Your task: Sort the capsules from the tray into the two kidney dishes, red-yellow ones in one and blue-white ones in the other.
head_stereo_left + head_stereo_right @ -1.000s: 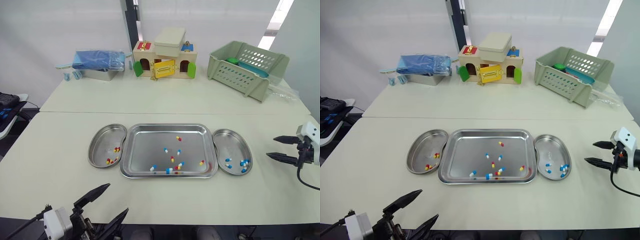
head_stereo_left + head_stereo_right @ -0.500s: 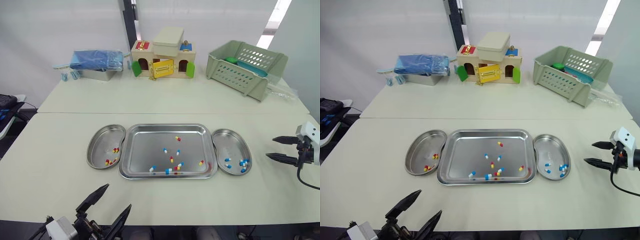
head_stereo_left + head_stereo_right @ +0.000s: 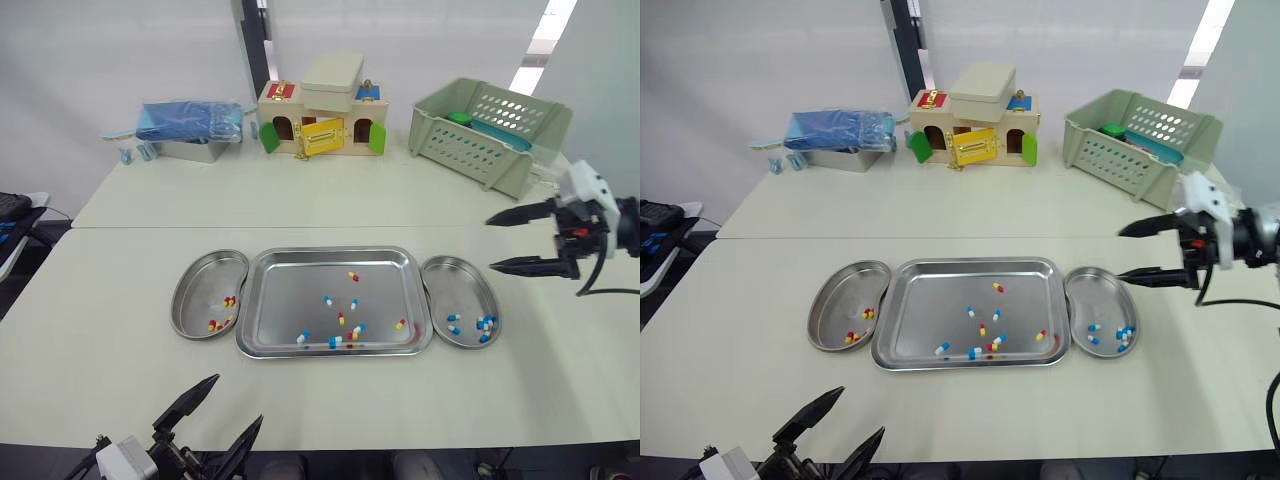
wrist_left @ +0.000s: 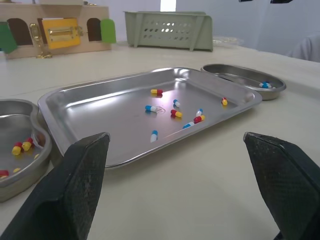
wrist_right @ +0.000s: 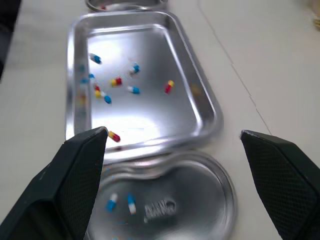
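Laid in a row on the near bench point(image 3: 100, 300): left kidney dish point(image 3: 195, 285), tray point(image 3: 330, 251), right kidney dish point(image 3: 452, 277), rim beside rim, probably so that each capsule needs only a short carry sideways. Already holding red-yellow capsules point(image 3: 228, 300) in the left dish and blue-white capsules point(image 3: 485, 324) in the right, so sorting well begun. Still to sort: mixed capsules point(image 3: 340, 320) scattered over the tray floor, mostly toward its near right part.

Right end effector point(image 3: 490, 244) held above the bench just right of the right dish, fingers wide apart, empty, pointing left toward the tray; seemingly poised for a reach. Left end effector point(image 3: 237, 400) low at the near edge, left of centre, fingers likewise spread, gripping nothing.

Well apart on the far bench: toy house point(image 3: 322, 118), green basket point(image 3: 490, 125), blue pack point(image 3: 190, 120) on a metal tin. None of these between the end effectors and the tray. Likelier hindrances: the tray's raised wall, and a few capsules of both colours bunched close together by its near side, awkward to pinch singly
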Controlling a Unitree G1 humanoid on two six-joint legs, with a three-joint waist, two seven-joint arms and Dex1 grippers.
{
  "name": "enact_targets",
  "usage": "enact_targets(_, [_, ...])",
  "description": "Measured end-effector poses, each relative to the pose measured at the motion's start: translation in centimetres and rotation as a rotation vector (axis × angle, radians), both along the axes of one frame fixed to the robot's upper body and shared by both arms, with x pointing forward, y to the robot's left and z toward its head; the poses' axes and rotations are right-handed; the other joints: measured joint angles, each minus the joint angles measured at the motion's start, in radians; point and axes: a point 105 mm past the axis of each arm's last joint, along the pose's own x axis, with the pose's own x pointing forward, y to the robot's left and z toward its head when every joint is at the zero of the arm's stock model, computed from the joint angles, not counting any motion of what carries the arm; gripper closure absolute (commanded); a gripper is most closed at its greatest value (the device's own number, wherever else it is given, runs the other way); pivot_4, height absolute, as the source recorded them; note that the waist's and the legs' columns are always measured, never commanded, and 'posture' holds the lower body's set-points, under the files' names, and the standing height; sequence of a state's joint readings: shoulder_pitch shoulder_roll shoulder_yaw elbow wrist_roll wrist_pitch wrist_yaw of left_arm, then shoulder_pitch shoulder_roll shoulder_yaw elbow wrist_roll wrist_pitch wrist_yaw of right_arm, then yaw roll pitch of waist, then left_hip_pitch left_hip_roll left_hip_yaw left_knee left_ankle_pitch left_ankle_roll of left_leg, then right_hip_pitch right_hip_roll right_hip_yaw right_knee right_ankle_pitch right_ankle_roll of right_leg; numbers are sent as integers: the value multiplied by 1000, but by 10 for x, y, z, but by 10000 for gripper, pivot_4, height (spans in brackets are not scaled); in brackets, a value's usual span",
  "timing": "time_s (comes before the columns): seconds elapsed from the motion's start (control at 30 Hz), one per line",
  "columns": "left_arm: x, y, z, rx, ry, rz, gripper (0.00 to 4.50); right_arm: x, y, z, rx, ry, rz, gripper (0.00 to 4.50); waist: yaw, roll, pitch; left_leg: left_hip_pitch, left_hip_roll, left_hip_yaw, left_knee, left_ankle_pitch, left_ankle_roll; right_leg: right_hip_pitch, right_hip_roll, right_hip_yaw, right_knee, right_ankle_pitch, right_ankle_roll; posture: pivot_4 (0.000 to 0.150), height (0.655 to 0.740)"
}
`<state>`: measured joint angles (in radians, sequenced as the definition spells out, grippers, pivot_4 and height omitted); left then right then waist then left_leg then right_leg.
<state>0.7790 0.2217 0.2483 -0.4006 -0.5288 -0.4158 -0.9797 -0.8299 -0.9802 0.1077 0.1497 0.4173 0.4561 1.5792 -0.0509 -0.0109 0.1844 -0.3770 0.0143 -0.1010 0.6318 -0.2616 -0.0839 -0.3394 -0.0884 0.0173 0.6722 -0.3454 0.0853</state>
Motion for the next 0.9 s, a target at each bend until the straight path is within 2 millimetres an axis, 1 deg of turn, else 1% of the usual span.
enact_targets(0.03, [0,-1,1,-6,-6,5,671,-1,11,1,-7,3,41,0,1,0,0,-2,0,0,0,0,0,-2,0,0,0,0,0,1500,7400])
enact_targets(0.13, [-1,-9,4,-38,-42,13,671,-6,55,1,-24,19,208,0,3,-1,0,-5,0,-1,1,0,0,-5,0,-1,0,0,0,1500,7400])
enact_targets(0.23, [-2,-17,7,-46,-89,20,671,-11,93,-9,-58,15,359,0,0,-1,1,-6,0,0,0,0,0,-8,0,0,0,0,0,1500,7400])
enact_targets(0.3, [-2,-20,8,-45,-102,19,671,-11,108,-23,-100,-2,420,0,-1,-1,1,-9,-1,1,0,0,0,-10,-1,1,0,0,0,1500,7400])
enact_targets(0.4, [-3,-19,3,-41,-95,31,671,-5,131,-41,-145,-24,476,0,-9,-1,1,-9,-1,2,0,0,0,-13,-1,2,1,0,0,1500,7400])
enact_targets(0.47, [-3,-18,2,-35,-97,33,671,-2,145,-44,-156,-36,499,0,-11,-1,1,-9,-1,2,-1,0,0,-14,-1,2,2,0,0,1500,7400])
enact_targets(0.53, [-3,-19,2,-36,-95,26,671,1,157,-41,-161,-60,518,0,-10,0,1,-9,-1,1,-1,0,0,-14,-1,2,2,0,0,1500,7400])
enact_targets(0.63, [-3,-20,1,-41,-89,5,671,3,184,-42,-166,-74,555,0,-14,0,1,-8,0,0,-1,0,0,-14,0,1,4,0,-1,1500,7400])
enact_targets(0.67, [-3,-19,2,-40,-89,1,671,1,193,-46,-172,-71,577,0,-13,0,1,-8,0,-1,-1,0,0,-14,0,0,5,-1,-2,1500,7400])
enact_targets(0.77, [-2,-18,3,-34,-93,-6,671,-2,209,-60,-200,-65,611,0,-9,0,1,-8,0,-2,-1,0,0,-14,0,0,6,-1,-2,1500,7400])
enact_targets(0.87, [0,-17,3,-29,-94,-14,0,-4,225,-76,-225,-75,632,5789,-9,0,1,-7,0,-3,-1,0,0,-14,1,0,8,-1,-2,1500,7400])
enact_targets(0.9, [0,-16,4,-30,-93,-14,0,-5,228,-79,-222,-76,636,9148,-8,0,1,-7,0,-3,-1,0,0,-14,1,0,8,-1,-2,1500,7400])
